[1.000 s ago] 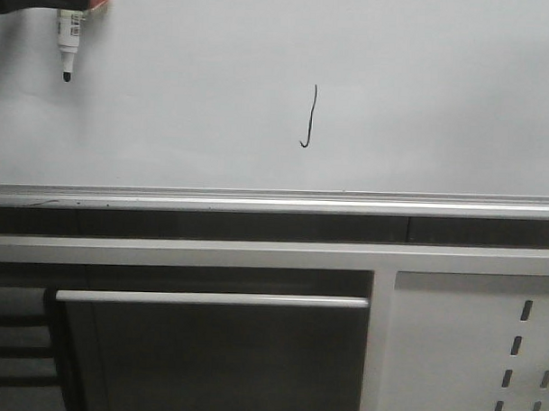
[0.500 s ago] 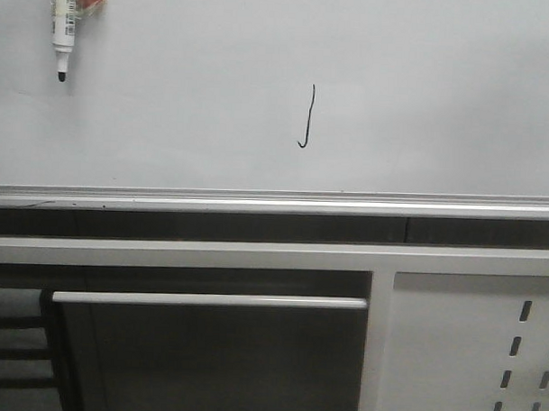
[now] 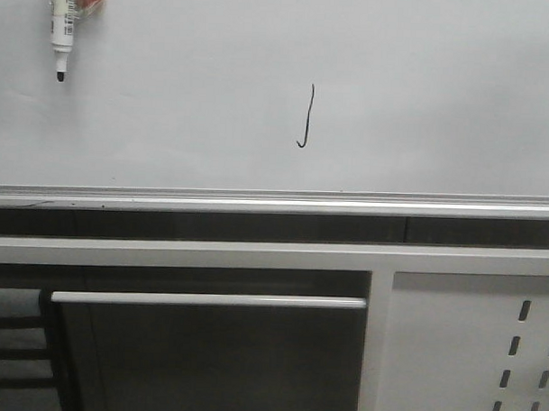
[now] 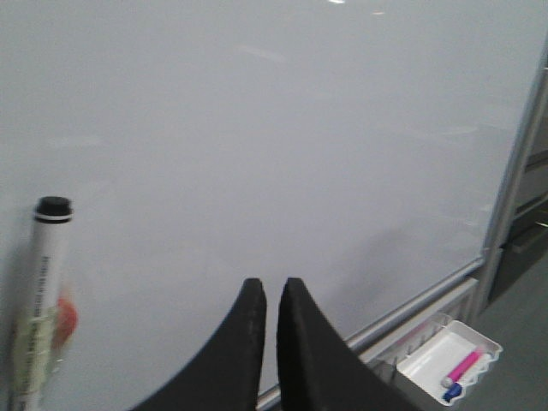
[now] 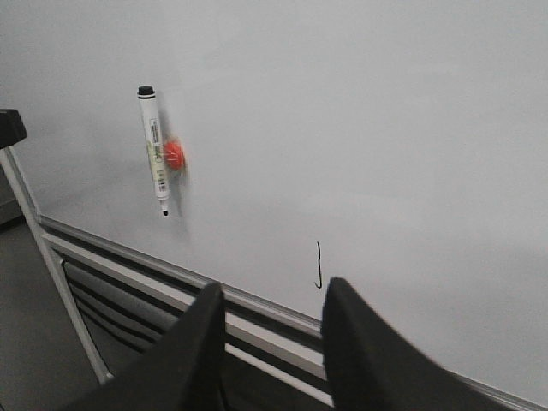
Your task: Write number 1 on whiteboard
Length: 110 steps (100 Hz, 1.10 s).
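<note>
While the number 1 stands on the whiteboard, the left gripper has its jaws nearly closed and empty, the right gripper parted and empty.

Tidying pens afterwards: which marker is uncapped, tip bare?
The white marker hanging on the whiteboard, black tip down. The pink marker lies in a tray.

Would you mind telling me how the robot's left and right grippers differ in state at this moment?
The left gripper has its fingers nearly touching, shut on nothing; the right gripper stands open with a wide gap. The number 1 shows beyond the right gripper, not the left. Both are black, empty, and face the whiteboard.
</note>
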Each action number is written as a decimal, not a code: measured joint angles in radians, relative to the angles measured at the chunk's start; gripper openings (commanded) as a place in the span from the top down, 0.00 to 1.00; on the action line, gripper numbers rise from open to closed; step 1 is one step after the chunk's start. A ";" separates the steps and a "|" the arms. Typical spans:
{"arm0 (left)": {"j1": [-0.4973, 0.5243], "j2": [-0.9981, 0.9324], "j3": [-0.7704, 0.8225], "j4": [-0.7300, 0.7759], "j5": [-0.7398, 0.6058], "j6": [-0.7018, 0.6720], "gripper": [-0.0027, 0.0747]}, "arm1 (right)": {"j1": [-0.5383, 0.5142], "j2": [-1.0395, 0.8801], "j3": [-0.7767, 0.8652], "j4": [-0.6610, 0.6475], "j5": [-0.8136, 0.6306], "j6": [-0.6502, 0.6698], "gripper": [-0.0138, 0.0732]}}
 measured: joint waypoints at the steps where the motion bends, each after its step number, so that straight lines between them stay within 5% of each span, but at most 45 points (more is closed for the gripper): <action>1: -0.008 0.000 0.000 0.000 0.000 0.000 0.99 | 0.000 0.000 0.000 0.000 0.000 0.000 0.57; 110: -0.072 0.000 0.000 -0.012 -0.023 -0.003 0.99 | 0.000 0.000 0.000 0.000 0.000 0.000 0.57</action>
